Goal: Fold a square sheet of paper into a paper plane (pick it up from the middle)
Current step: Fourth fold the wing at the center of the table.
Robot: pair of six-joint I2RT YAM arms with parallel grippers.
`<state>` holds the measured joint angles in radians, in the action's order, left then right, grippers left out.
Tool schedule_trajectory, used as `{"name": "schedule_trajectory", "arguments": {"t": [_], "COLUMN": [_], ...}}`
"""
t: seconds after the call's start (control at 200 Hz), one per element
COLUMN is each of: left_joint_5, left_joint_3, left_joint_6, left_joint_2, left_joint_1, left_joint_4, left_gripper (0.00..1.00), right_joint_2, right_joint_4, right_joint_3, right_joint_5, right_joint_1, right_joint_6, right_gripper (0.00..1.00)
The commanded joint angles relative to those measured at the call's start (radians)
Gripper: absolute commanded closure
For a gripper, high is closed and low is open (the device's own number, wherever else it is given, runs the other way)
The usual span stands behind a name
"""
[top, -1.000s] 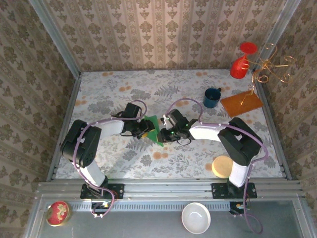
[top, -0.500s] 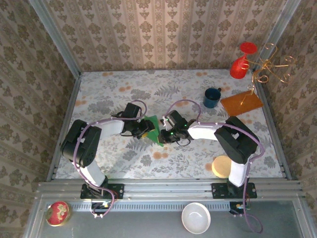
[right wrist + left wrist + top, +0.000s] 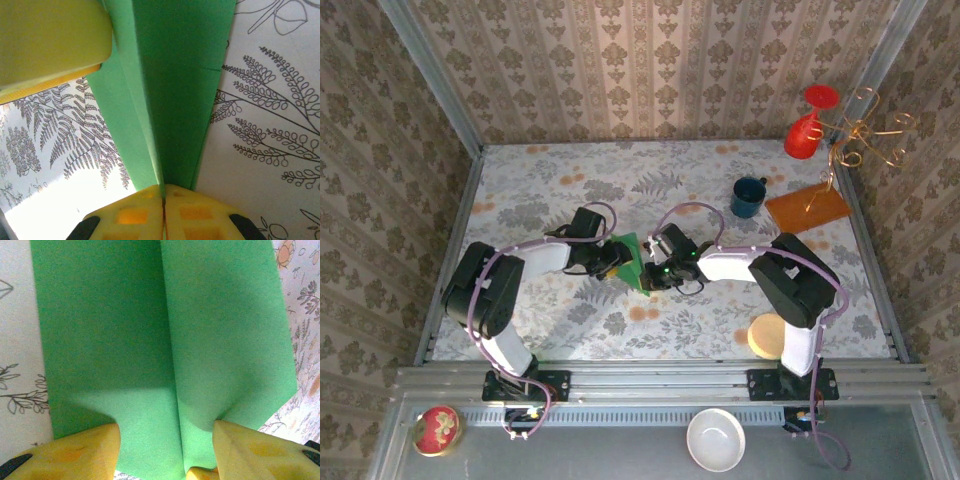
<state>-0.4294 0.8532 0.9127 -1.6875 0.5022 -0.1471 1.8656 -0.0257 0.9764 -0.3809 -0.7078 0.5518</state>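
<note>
— Where, and pointing which way?
— Sheet of paper [image 3: 633,250] at mid-bench [image 3: 540,190], creased down the middle, long axis running far to near, slightly slanted.
— Grip?
— Left fingers [image 3: 75,452] spread apart, resting on one end of the sheet. Right fingers [image 3: 135,217] pinched together on the raised fold.
— Room to move?
— Bare bench all round. Blue mug [image 3: 748,197] and orange board [image 3: 807,210] side by side, far right.
</note>
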Motion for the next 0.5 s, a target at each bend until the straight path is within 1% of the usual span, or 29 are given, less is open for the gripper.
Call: {"name": "schedule_trajectory", "arguments": {"t": [0.0,0.105,0.215,0.355,0.495], "left_joint_5": [0.027,0.051,0.063,0.024,-0.015], "left_joint_3": [-0.008,-0.002,-0.021,-0.062,-0.092], "left_joint_6": [0.002,-0.014,-0.032,-0.04,-0.045], "left_joint_2": [0.052,0.109,0.156,0.177,0.166], "left_joint_1": [0.004,-0.005,-0.011,-0.006,0.01], "left_joint_4": [-0.057,-0.068,-0.046,0.036,0.11], "left_gripper": [0.47,0.47,0.5,0.6,0.7], "right_joint_2": [0.027,0.03,0.047,0.071,0.075], "right_joint_4": [-0.011,-0.012,-0.011,-0.005,0.026], "right_joint_3": [-0.013,-0.012,0.001,0.015,0.0], "right_joint_5": [-0.033,-0.087,-0.189,-0.293,-0.35], "right_joint_1": [0.005,0.024,0.047,0.066,0.085], "right_joint_6": [0.015,0.02,0.032,0.05,0.078], "right_gripper": [0.9,0.9,0.9,0.91,0.91]}}
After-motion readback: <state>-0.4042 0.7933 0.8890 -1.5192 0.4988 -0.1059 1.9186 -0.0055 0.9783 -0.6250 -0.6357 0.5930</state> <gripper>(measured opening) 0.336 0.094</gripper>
